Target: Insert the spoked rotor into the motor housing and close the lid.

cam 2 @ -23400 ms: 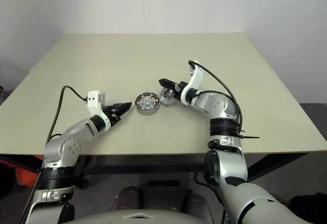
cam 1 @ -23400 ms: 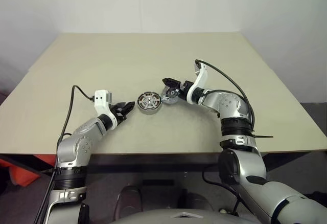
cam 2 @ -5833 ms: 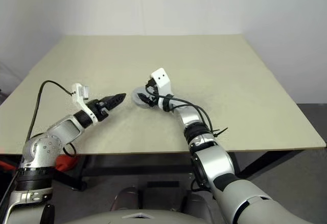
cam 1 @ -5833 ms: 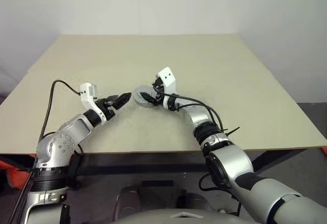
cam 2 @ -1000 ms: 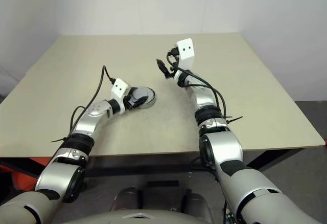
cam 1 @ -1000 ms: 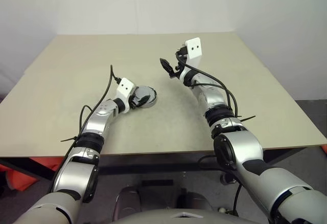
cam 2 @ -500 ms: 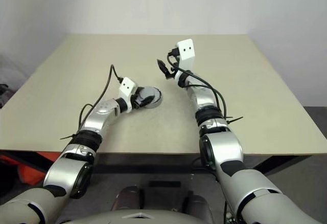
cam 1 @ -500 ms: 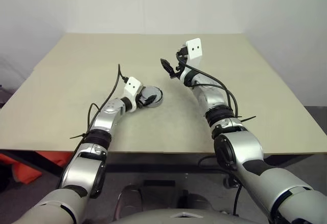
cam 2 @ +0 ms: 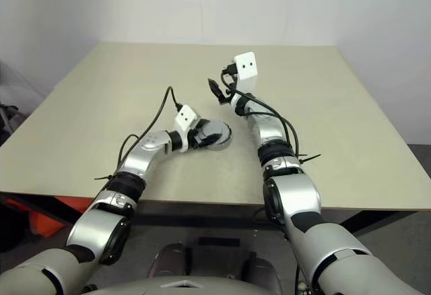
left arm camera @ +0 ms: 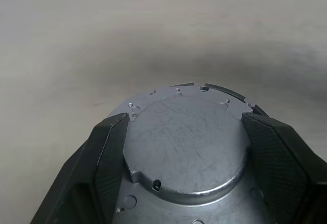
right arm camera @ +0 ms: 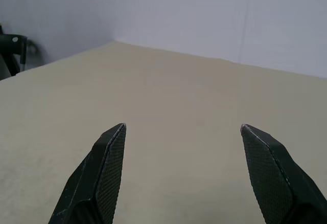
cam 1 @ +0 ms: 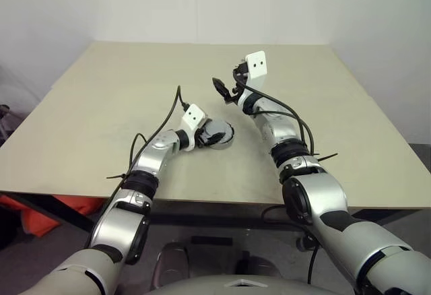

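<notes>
The motor housing (cam 1: 219, 135) rests on the table near its middle, capped by the grey notched lid (left arm camera: 186, 142) with its raised centre facing up. My left gripper (cam 1: 209, 135) reaches in from the left, and its black fingers (left arm camera: 110, 152) clamp the lidded housing on both sides. The spoked rotor is hidden. Further back and to the right, my right gripper (cam 1: 224, 87) hangs above the table, open, with nothing between its fingers (right arm camera: 110, 162).
The beige table (cam 1: 108, 100) stretches wide on all sides of the housing. Black cables loop off both forearms, one arching over the left arm (cam 1: 158, 130). A white wall stands behind the table's far edge.
My left gripper has moved to the right across the table and now holds the lidded housing between its fingers. The view itself has also shifted. The right arm has moved up and away from the housing.
</notes>
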Available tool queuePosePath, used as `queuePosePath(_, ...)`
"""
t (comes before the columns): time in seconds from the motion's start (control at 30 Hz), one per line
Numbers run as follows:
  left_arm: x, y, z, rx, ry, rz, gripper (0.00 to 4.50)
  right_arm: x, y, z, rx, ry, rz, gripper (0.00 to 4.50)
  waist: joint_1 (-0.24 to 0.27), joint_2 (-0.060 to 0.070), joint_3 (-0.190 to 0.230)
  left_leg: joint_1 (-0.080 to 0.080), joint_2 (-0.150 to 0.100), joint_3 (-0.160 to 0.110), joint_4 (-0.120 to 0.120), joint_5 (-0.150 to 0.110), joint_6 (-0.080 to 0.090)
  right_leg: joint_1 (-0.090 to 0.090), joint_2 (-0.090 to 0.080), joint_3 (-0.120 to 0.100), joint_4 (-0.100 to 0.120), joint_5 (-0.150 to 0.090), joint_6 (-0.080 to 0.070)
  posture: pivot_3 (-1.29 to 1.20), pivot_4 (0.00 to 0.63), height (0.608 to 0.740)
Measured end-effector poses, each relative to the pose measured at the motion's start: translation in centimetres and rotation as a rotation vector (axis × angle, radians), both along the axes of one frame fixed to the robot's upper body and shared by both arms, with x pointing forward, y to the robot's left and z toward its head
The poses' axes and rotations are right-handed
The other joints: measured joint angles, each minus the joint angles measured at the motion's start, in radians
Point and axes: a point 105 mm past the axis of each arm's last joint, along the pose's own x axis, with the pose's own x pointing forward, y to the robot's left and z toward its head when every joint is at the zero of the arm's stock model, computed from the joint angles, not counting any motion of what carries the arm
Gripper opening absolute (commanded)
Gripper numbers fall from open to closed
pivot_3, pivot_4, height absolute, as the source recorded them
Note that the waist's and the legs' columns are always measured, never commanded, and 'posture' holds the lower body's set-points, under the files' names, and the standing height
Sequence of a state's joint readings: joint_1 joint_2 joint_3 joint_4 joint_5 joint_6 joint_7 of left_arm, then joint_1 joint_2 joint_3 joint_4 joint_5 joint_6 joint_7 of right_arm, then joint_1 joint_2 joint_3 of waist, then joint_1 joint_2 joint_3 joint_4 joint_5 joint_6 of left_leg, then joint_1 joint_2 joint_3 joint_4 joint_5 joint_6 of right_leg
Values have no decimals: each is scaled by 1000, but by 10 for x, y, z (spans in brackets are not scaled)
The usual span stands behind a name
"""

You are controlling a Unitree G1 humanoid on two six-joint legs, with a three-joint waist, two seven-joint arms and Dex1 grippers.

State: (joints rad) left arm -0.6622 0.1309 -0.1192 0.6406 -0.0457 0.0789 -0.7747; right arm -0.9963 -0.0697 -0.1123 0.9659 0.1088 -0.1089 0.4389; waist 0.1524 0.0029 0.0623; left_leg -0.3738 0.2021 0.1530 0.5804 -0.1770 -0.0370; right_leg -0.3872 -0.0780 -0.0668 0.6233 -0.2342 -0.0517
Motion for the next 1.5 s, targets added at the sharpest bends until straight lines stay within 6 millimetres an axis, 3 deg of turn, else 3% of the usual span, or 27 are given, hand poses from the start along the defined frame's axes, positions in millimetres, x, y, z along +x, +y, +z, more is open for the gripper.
queuePosePath(0.17,-11,-9,0,0,14,-65,3195,0,1,0,2,0,1,4049,-4,0,0,0,0,0,0,0,0,-1,0,0,0,0,0,0,0,740)
queuePosePath(0.4,-14,0,-1,5,6,-56,3195,0,1,0,2,0,1,4049,-19,0,0,0,1,0,-1,0,0,-2,1,0,0,0,0,0,0,740)
queuePosePath(0.53,-15,3,-1,-5,9,-48,4460,0,1,0,2,0,1,4049,-28,0,0,0,1,0,-1,0,1,-2,1,0,0,0,0,0,0,740)
queuePosePath(0.8,-10,9,-2,-11,3,19,4489,-1,5,-1,0,1,15,4049,-40,0,0,3,2,0,-1,1,-2,-2,2,1,1,0,0,0,0,740)
queuePosePath(1.07,-8,39,8,-80,-18,130,4489,-6,7,-5,-15,1,57,4049,-61,0,0,2,4,0,-2,2,-3,-3,4,1,1,0,-1,0,0,740)
queuePosePath(1.3,-9,88,29,-142,-76,288,4489,-19,5,-33,-41,54,111,4049,-64,1,0,3,4,0,-3,2,-2,-3,4,1,1,-1,-1,0,0,740)
queuePosePath(1.5,-11,106,27,-142,-68,352,4489,-20,6,-28,-45,39,118,4049,-56,1,0,5,4,1,-3,1,-2,0,4,1,1,-1,-1,0,0,740)
